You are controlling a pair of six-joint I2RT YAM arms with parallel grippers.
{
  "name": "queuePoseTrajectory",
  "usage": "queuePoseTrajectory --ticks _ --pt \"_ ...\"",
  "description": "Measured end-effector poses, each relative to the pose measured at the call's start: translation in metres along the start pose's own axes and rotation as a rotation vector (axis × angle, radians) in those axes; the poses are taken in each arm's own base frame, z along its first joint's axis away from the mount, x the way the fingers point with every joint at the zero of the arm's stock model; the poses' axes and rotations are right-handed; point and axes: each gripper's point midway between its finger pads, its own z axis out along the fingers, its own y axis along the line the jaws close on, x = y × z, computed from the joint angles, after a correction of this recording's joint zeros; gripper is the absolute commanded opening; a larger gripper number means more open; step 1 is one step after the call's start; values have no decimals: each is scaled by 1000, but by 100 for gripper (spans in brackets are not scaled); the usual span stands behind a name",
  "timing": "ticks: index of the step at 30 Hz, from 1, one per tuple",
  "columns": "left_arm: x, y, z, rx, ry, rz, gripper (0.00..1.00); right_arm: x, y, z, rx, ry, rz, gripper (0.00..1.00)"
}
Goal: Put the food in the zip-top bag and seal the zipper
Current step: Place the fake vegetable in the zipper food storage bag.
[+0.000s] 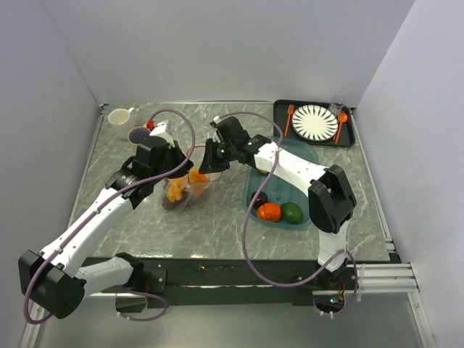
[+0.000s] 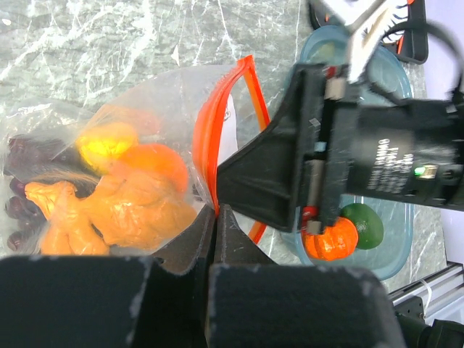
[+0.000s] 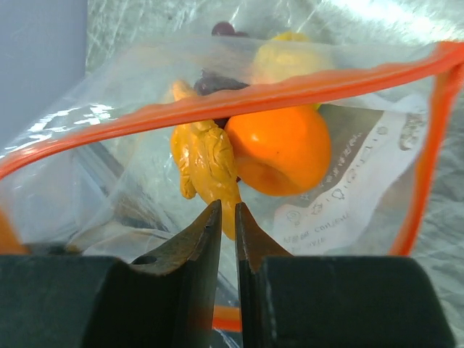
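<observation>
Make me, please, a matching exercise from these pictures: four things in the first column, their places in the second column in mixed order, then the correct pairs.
Things
1. yellow fruit
2. green fruit
3. striped plate
4. white cup

Places
A. on the black tray
B. in the teal tray
C. at the far left corner of the table
D. inside the zip-top bag

Pairs: 1-D, 2-B, 3-A, 4-C

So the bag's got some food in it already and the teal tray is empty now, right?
Not quite. The zip-top bag does hold food, but the teal tray is not empty: the top view shows a red-orange piece and a green piece in it.
</observation>
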Motion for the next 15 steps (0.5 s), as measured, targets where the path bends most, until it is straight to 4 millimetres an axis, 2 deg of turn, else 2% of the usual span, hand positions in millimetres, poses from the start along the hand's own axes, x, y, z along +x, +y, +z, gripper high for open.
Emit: queuePoseTrajectory --ticks 6,15 --pt "0 0 0 0 0 0 1 16 -1 13 -19 66 11 19" --pt "0 0 0 1 1 0 1 37 15 26 -68 172 -41 19"
